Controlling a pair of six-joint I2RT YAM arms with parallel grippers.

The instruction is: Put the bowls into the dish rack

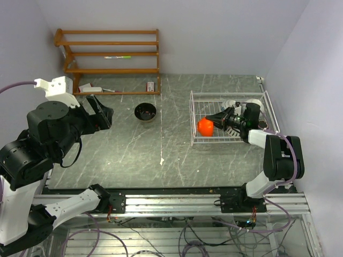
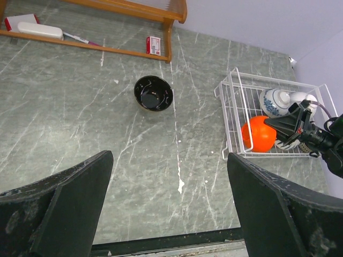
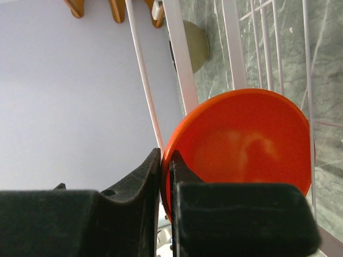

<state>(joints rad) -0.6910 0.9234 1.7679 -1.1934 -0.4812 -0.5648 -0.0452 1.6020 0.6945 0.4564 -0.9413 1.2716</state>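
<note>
The orange-red bowl (image 1: 203,127) (image 2: 257,135) (image 3: 252,144) stands tilted on edge in the near left corner of the white wire dish rack (image 1: 192,115) (image 2: 229,110) (image 3: 179,59). My right gripper (image 1: 216,119) (image 3: 166,160) reaches into the rack and is shut on that bowl's rim. A blue-and-white bowl (image 2: 272,101) and a white one (image 2: 304,98) lie at the rack's far side. A dark bowl (image 1: 145,112) (image 2: 153,93) sits upright on the table, left of the rack. My left gripper (image 1: 102,112) (image 2: 169,203) hangs open and empty high over the table's left.
A brown wooden shelf unit (image 1: 110,53) (image 2: 134,8) stands at the back left with a small red-and-white box (image 1: 151,86) (image 2: 153,45) and white items at its foot. A white smear (image 1: 162,160) (image 2: 180,185) marks the grey table. Walls close in at back and right.
</note>
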